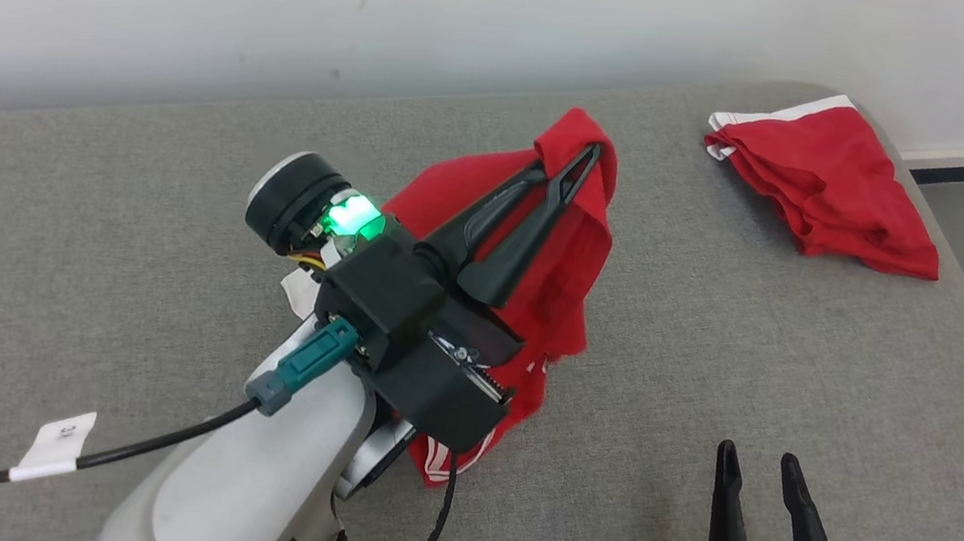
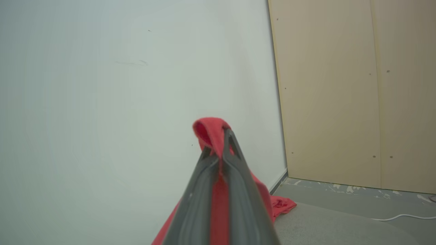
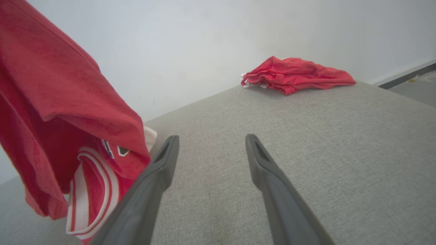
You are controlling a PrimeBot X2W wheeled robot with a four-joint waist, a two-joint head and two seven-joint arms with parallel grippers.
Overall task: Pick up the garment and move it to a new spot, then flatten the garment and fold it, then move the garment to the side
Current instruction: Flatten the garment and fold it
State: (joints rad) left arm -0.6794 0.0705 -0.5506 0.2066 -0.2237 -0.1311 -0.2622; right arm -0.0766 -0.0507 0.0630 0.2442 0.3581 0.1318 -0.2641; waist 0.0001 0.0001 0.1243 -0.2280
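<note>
Our left gripper (image 1: pixel 578 168), jaws pinched shut on a fold of the red garment with white trim (image 1: pixel 575 266), holds it hanging over the middle of the grey upholstered surface (image 1: pixel 114 212). Our right gripper (image 1: pixel 757 459) hovers empty at lower right, jaws parted. A second crumpled red garment (image 1: pixel 829 185) lies at the far right corner.

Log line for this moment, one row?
left gripper: shut on red white-trimmed garment, hanging | right gripper: open | other red garment: far right
</note>
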